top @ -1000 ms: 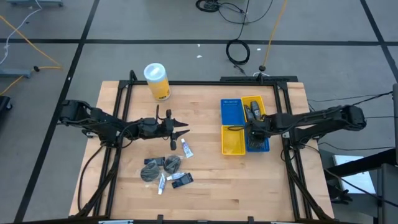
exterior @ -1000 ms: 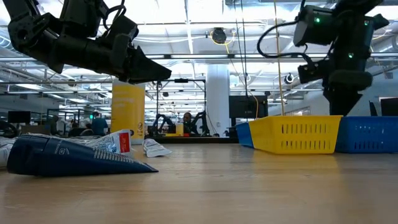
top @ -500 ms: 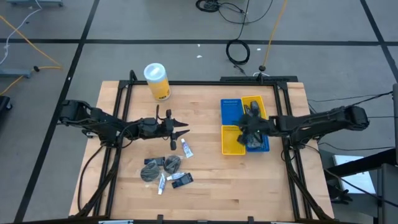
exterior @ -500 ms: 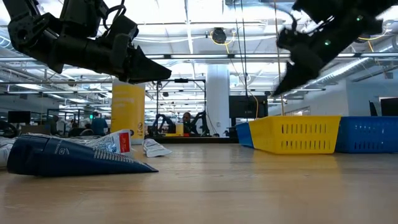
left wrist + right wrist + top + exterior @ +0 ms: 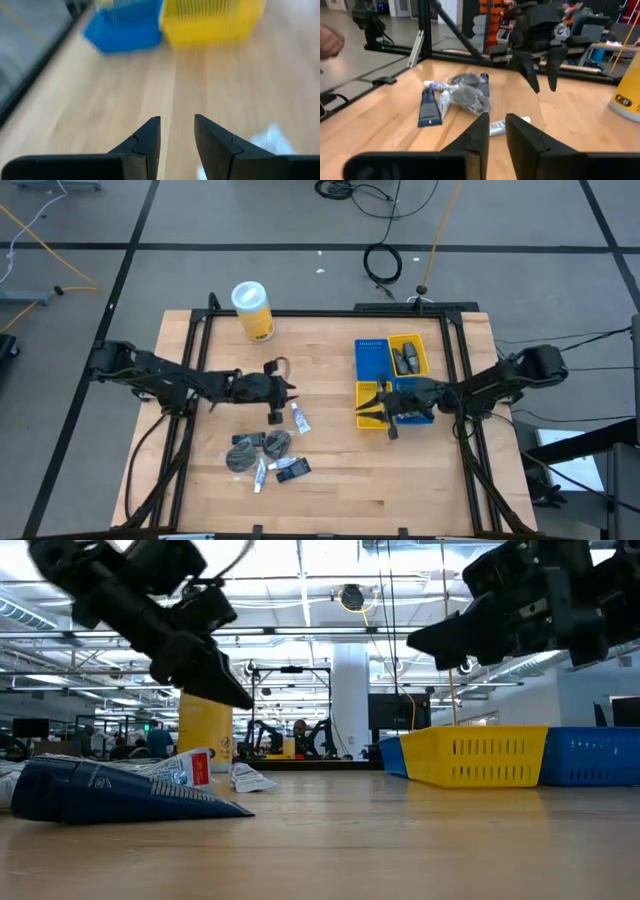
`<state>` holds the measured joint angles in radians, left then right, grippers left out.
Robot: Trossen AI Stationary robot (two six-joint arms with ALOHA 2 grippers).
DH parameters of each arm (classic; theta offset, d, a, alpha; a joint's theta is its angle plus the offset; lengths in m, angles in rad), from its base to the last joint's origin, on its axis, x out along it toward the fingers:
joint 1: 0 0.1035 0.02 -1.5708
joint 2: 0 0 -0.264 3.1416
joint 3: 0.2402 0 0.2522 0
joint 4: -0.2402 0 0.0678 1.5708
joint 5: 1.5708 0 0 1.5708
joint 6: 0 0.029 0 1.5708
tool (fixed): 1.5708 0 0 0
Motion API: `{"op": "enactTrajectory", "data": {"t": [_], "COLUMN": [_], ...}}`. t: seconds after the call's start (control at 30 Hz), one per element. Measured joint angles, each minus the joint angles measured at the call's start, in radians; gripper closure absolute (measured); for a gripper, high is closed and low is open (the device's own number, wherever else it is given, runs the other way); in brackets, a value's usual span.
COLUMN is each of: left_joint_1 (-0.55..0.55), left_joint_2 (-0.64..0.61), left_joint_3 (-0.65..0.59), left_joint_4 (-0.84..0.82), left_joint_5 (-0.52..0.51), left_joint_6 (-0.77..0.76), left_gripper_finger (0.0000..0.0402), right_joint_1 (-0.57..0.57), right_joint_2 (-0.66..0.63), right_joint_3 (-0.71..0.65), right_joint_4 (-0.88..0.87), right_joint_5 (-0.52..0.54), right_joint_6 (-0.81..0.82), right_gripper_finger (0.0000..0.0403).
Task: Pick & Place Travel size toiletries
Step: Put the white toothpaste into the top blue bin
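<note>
The toiletries lie loose on the wood in the high view: two grey round pouches (image 5: 260, 450), three white tubes and two dark packets (image 5: 293, 470). The right wrist view shows the same pile (image 5: 455, 97). My left gripper (image 5: 287, 391) hangs open above the table, just far of a white tube, and slants down in the low view (image 5: 238, 700). My right gripper (image 5: 366, 408) is open and level, pointing at the table's left over the near-left corner of the tray (image 5: 372, 358). Two grey items lie in the tray's far yellow compartment.
The tall yellow canister with a white lid (image 5: 252, 311) stands near the table's far-left corner. The blue-and-yellow tray sits on the table's right half (image 5: 475, 755). Bare wood lies between the pile and the tray. A dark packet (image 5: 110, 790) lies close to the low camera.
My right gripper has come up out of the tray's near-right compartment. It has tipped from pointing down to level and moved toward the table's left and near edge. My left gripper has turned about its wrist and tipped downward toward a white tube. The toiletries have stayed put.
</note>
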<state>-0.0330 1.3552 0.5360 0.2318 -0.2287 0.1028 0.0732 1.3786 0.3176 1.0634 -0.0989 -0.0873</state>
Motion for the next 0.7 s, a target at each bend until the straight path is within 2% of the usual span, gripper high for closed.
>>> {"op": "enactTrajectory", "data": {"t": [0.1, 0.2, 0.3, 0.5, 0.6, 0.7], "left_joint_1": [0.000, 0.012, 0.041, 0.087, 0.093, 0.089], "left_joint_2": [0.000, 0.012, 0.015, 0.066, 0.116, 0.178], "left_joint_3": [0.097, 0.147, 0.151, 0.154, 0.151, 0.152], "left_joint_4": [-0.229, -0.318, -0.325, -0.317, -0.294, -0.230], "left_joint_5": [0.041, 0.137, 0.231, 0.331, 0.367, 0.369], "left_joint_6": [0.010, 0.026, 0.027, 0.074, 0.123, 0.162], "left_gripper_finger": [0.0280, 0.0262, 0.0221, 0.0124, 0.0100, 0.0095], "right_joint_1": [0.002, 0.001, -0.001, -0.001, -0.001, -0.001], "right_joint_2": [0.056, 0.105, 0.154, 0.180, 0.180, 0.180], "right_joint_3": [0.012, 0.015, 0.016, 0.016, 0.016, 0.015], "right_joint_4": [0.022, 0.050, 0.097, 0.113, 0.120, 0.117], "right_joint_5": [0.001, 0.001, 0.018, 0.020, 0.020, 0.020], "right_joint_6": [-0.004, -0.006, -0.011, -0.011, -0.012, -0.009], "right_gripper_finger": [0.0326, 0.0310, 0.0298, 0.0283, 0.0280, 0.0280]}}
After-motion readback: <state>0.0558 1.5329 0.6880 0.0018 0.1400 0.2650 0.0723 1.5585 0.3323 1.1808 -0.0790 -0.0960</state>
